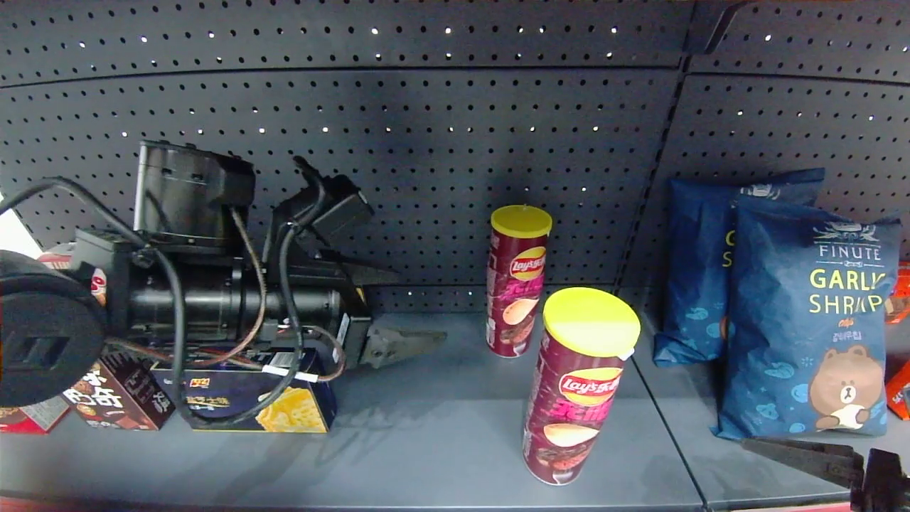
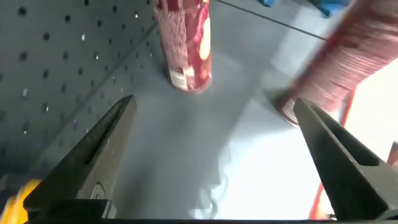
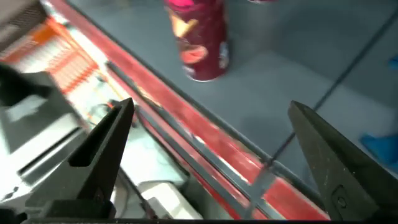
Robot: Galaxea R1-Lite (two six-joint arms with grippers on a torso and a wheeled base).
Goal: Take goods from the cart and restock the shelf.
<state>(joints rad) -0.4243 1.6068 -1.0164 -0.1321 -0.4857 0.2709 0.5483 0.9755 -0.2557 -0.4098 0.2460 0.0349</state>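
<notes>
Risk: I see left gripper (image 1: 426, 340) spread wide, empty, over shelf (image 1: 426, 434) near rear chip can (image 1: 517, 281); careless swing may topple it. Front chip can (image 1: 579, 387) stands near edge. Right gripper (image 3: 211, 106) spread too, at shelf front.

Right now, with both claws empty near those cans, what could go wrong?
1. The front can stands tall near the front edge of the shelf; a nudge from the open left claw might tip it off.
2. The left arm's cables droop over a box and could snag it.
3. The open right claw sits by the red lip of the shelf and may catch on it if raised.
</notes>
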